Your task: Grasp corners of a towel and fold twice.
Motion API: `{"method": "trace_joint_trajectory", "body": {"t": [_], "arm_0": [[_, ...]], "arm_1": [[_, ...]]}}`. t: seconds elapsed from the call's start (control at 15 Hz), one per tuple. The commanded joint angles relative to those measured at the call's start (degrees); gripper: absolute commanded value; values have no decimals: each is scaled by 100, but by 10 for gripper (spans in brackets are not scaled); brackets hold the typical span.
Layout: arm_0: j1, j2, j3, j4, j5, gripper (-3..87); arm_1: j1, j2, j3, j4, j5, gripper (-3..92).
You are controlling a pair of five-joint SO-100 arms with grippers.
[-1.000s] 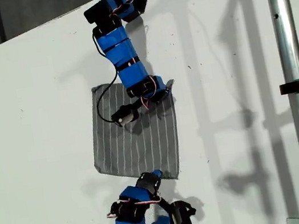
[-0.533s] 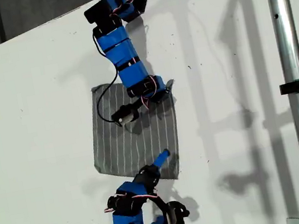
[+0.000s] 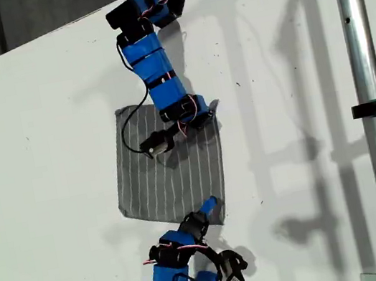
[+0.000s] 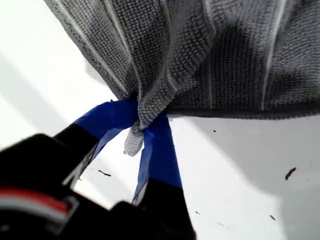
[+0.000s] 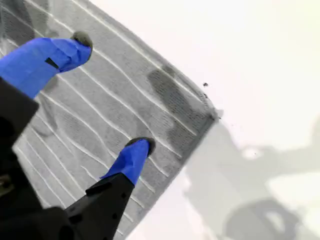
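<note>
A thin grey pinstriped towel (image 3: 169, 164) lies mid-frame on the white bench (image 3: 39, 123). My first gripper (image 4: 141, 131) pinches one corner (image 4: 134, 142); my second gripper (image 5: 112, 92) hovers spread over the lower right corner (image 3: 219, 215). It should close there before both lift together

Lots of bare white surface (image 3: 42, 137) on the exterior view's left of the towel (image 3: 168, 173); a metal pole (image 3: 372, 108) blocks the right.

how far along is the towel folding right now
One corner is gripped: my first end effector is shut on the towel's corner. My second end effector is open over the opposite end, nothing pinched. The towel lies flat on the table; both folds remain.
</note>
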Motion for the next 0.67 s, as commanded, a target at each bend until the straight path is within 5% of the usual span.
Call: {"method": "trace_joint_trajectory", "body": {"t": [0.0, 0.33, 0.6], "arm_0": [[62, 246, 615, -721, -167, 330], [-79, -712, 1063, -1301, -457, 338], [-70, -2048, 721, -1608, -589, 182]], "arm_1": [[-26, 475, -246, 123, 18, -2], [-18, 598, -246, 202, -18, -2], [-62, 712, -229, 299, -18, -2]]}}
